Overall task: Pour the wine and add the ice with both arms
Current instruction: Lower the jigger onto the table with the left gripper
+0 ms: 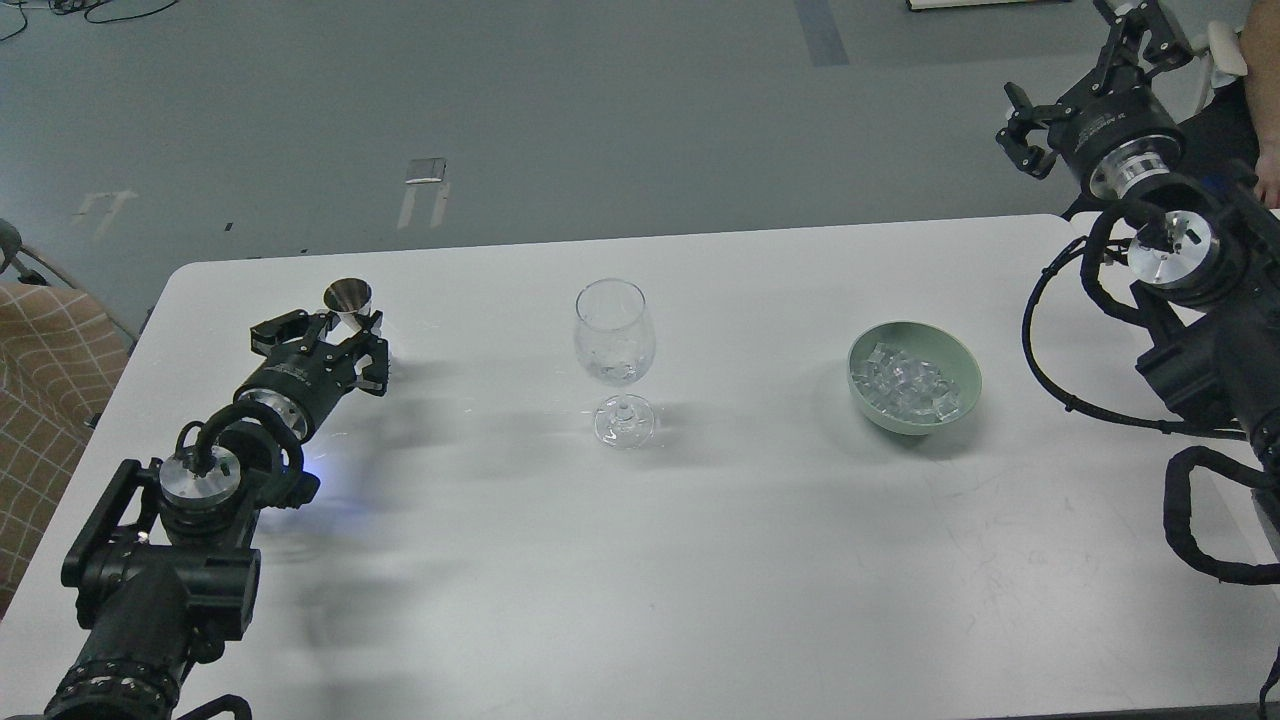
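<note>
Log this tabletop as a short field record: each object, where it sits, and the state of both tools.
table: white table, seen from above
glass: clear stemmed glass, upright at centre, no ice visible inside
ice: clear cubes piled in the bowl
bowl: pale green bowl, right of the glass, apart from it
cup: small metal cup, upright at far left
left tool: left tool at the cup, fingers around its base; grip not certain
right tool: right tool raised off the far right edge, open, empty
</note>
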`<control>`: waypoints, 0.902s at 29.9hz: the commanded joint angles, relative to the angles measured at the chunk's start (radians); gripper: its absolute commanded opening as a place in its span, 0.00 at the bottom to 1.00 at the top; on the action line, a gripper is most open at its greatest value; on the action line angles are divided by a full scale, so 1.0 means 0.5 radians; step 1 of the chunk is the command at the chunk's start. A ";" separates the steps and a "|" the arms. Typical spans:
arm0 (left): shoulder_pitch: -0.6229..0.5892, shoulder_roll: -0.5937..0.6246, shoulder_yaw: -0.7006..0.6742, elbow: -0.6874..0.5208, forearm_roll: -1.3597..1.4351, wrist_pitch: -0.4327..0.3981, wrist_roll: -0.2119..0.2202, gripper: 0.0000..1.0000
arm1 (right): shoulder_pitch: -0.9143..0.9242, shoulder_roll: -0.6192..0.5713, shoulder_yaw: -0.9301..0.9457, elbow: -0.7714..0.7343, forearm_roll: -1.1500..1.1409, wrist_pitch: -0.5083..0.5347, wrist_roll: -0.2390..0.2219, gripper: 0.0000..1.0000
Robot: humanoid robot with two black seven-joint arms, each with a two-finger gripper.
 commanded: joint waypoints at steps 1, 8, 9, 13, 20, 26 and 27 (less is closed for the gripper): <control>-0.003 0.000 0.001 -0.005 0.000 0.007 0.003 0.39 | 0.006 0.000 -0.001 0.000 0.002 0.000 0.000 1.00; -0.003 0.003 0.001 -0.005 0.000 0.001 0.006 0.39 | 0.006 0.000 -0.001 0.000 0.002 0.003 0.000 1.00; -0.003 0.003 0.001 -0.005 0.000 0.001 0.006 0.40 | 0.006 0.000 -0.001 0.000 0.002 0.000 0.000 1.00; -0.003 0.003 0.001 -0.005 0.000 0.004 0.006 0.42 | 0.006 0.000 -0.001 0.000 0.002 0.000 0.000 1.00; -0.003 0.003 0.001 -0.005 0.000 0.007 0.006 0.48 | 0.003 -0.003 -0.001 0.000 0.002 0.003 0.000 1.00; -0.009 0.003 0.001 -0.011 0.000 0.014 0.009 0.53 | 0.003 -0.003 -0.001 0.000 0.002 0.000 0.000 1.00; -0.009 0.003 0.001 -0.011 0.000 0.014 0.009 0.54 | 0.003 -0.003 -0.001 0.000 0.002 0.003 0.000 1.00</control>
